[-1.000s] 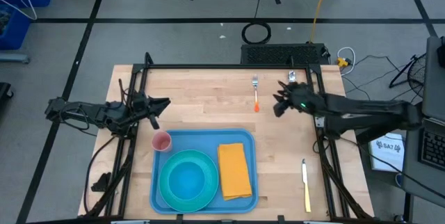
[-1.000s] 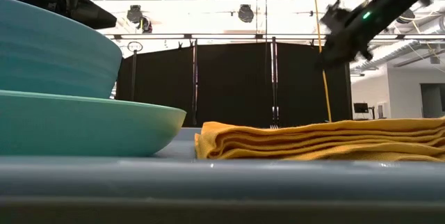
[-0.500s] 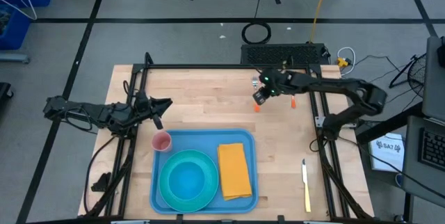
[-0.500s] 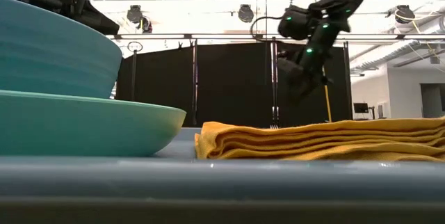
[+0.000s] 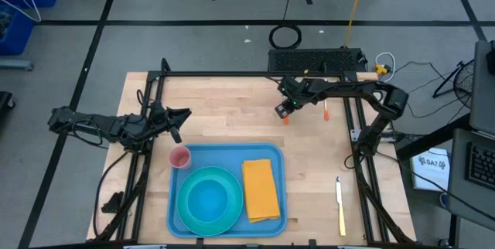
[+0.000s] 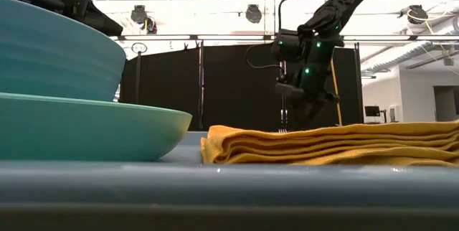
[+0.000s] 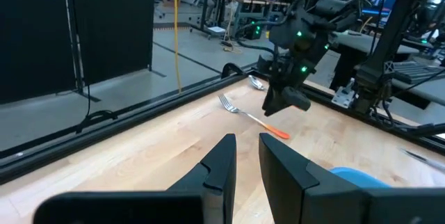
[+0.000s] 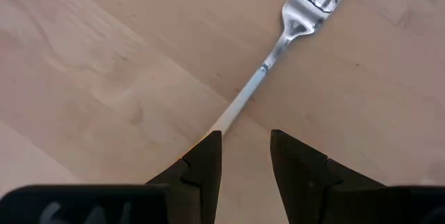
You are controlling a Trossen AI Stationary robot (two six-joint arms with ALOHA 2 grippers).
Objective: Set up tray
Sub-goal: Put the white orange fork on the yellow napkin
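Observation:
The light-blue tray (image 5: 232,155) lies at the table's near edge and carries a teal plate with a bowl (image 5: 209,199) and a folded yellow-orange napkin (image 5: 261,189). A pink cup (image 5: 179,157) stands at the tray's far left corner. A fork (image 5: 284,91) with an orange handle lies flat on the wood farther back. My right gripper (image 5: 284,110) is open and points down over the fork's handle. In the right wrist view the fork's shaft (image 8: 278,53) runs in under its left finger. My left gripper (image 5: 182,115) is open with a narrow gap and waits left of centre.
A yellow-handled knife (image 5: 340,202) lies near the table's right near corner. Another orange-handled utensil (image 5: 326,108) lies right of the fork. Black frame rails run along the table's far, left and right sides. Bare wood lies between the fork and the tray.
My right gripper has swung from the table's right side a little to the left. It has tipped to point down and has come down over the fork's handle. Its fingers stay open. The fork and the things on the tray have not moved.

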